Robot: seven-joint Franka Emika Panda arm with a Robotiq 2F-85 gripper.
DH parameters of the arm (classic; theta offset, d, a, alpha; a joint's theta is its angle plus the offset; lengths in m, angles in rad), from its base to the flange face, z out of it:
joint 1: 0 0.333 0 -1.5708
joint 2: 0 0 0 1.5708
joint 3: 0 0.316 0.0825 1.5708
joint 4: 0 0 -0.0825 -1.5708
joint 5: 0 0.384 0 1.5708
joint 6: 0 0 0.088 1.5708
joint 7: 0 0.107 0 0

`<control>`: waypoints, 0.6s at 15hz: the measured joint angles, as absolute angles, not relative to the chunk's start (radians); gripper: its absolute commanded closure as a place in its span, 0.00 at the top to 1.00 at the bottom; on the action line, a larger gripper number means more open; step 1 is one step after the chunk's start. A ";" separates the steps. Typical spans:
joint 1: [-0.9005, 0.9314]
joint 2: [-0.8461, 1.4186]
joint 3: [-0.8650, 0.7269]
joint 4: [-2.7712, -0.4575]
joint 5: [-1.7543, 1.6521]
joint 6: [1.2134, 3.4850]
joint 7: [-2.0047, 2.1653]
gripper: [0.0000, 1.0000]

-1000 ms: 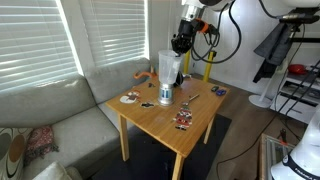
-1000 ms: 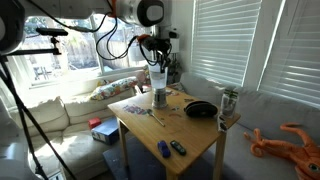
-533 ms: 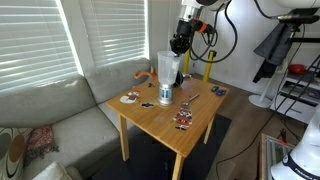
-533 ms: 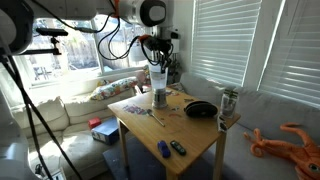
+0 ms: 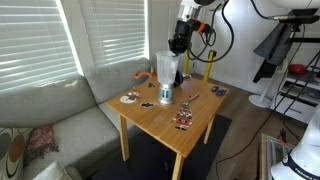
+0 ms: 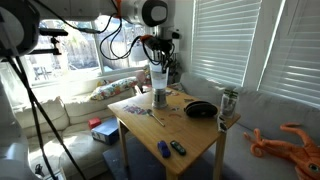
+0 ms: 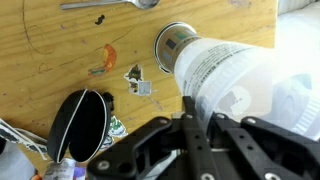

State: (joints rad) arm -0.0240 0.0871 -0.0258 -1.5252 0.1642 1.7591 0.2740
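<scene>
Fingers [image 5: 177, 46], nearly closed and holding nothing, are at the rim of the blender jar [image 5: 167, 68] directly below them.

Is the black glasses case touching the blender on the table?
Apart. The wrist view shows a strip of bare wood between the black glasses case and the blender.

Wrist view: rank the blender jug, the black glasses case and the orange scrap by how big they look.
1. Blender jug: largest, though it is nearest the camera, which inflates it.
2. Black glasses case.
3. Orange scrap: clearly smallest.
</scene>
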 measured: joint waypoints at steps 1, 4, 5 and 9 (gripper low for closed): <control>-0.024 0.090 -0.026 -1.522 0.164 1.753 0.274 0.47; -0.024 0.096 -0.026 -1.511 0.164 1.732 0.274 0.67; -0.024 0.097 -0.026 -1.508 0.164 1.727 0.274 0.75; -0.025 0.097 -0.028 -1.492 0.164 1.722 0.274 0.99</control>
State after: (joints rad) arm -0.0252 0.0968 -0.0276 -1.4917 0.1641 1.7218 0.2740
